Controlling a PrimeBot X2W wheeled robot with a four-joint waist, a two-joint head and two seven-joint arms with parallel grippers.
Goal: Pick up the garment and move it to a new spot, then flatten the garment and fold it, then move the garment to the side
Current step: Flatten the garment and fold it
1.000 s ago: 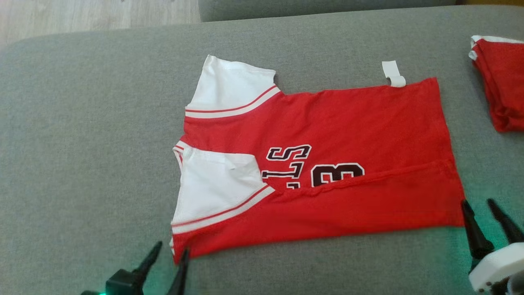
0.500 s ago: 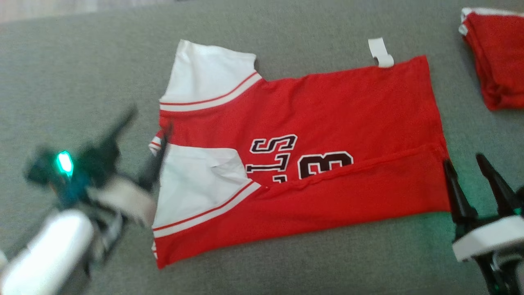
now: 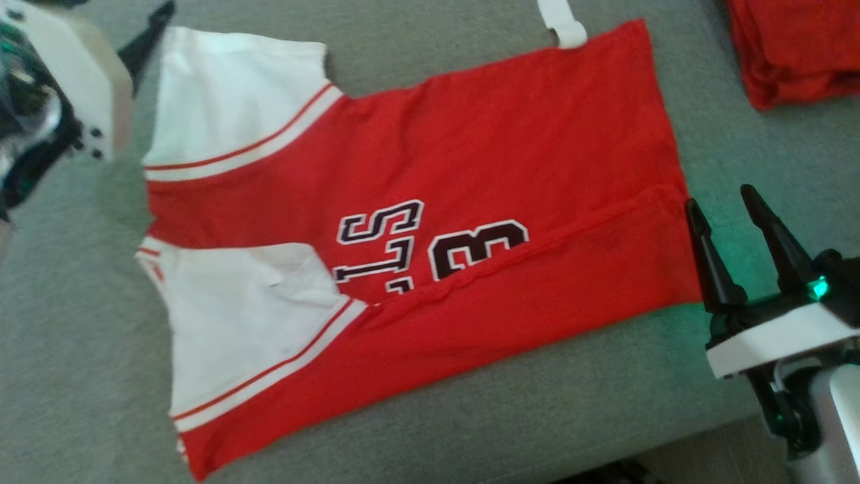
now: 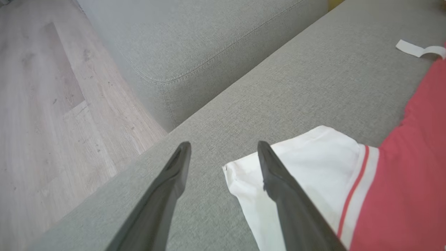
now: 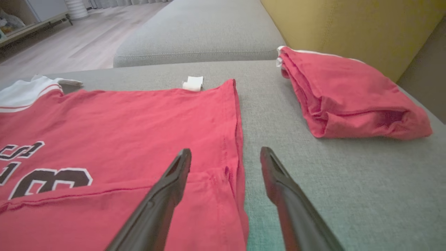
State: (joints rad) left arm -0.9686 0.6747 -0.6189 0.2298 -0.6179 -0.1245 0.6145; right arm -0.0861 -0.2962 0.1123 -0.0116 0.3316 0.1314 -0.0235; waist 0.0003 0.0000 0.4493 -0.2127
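The garment [image 3: 470,148], a red jersey with white sleeves and dark lettering, lies flat on the grey couch cushion [image 3: 67,336] with its near long edge folded over. My left gripper [image 4: 223,143] is open just off the corner of the far white sleeve [image 4: 313,157]; its right finger overlaps the sleeve edge. In the head view its white housing [image 3: 74,87] sits at the upper left. My right gripper [image 3: 719,196] is open beside the jersey's hem at the right. In the right wrist view the hem [image 5: 238,139] runs up between the two fingers of the right gripper [image 5: 225,150].
A second red garment [image 5: 348,101], folded, lies on the cushion to the right, also at the head view's top right [image 3: 793,54]. A white tag [image 3: 561,23] sticks out at the jersey's far edge. Wooden floor [image 4: 52,104] lies beyond the cushion's left end; a yellow backrest [image 5: 348,24] rises on the right.
The head camera has tilted, shifting the whole picture. My left gripper has travelled from the jersey's near left corner to the far white sleeve. Both grippers' fingers stand wider apart.
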